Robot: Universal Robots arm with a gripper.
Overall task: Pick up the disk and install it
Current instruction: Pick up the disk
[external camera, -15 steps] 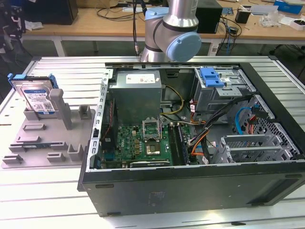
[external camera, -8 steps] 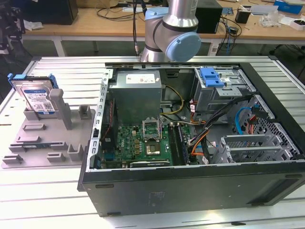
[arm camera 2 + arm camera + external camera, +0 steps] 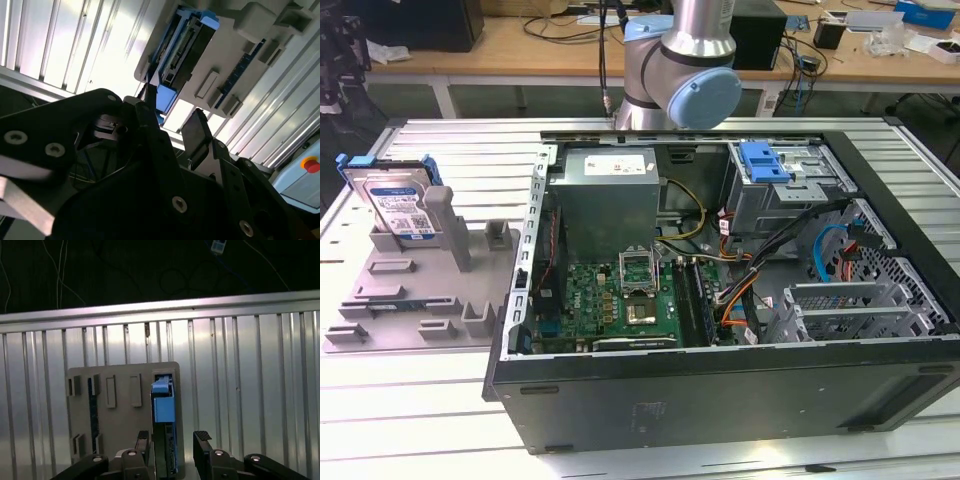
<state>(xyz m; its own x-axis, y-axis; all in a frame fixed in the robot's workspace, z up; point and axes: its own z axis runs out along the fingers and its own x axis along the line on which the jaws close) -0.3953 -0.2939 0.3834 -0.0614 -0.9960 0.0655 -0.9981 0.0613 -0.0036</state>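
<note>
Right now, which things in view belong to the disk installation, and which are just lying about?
Job in hand: disk, standing in the grey slotted fixture; open gripper facing it; open computer case, probably its drive cage.
Just there: power supply; motherboard; cluttered wooden benches behind.

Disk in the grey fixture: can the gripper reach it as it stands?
Likely yes. The disk stands on edge in the grey fixture, top edge exposed. In the first wrist view the open gripper lines up with it, fingers either side, and nothing lies between.
</note>
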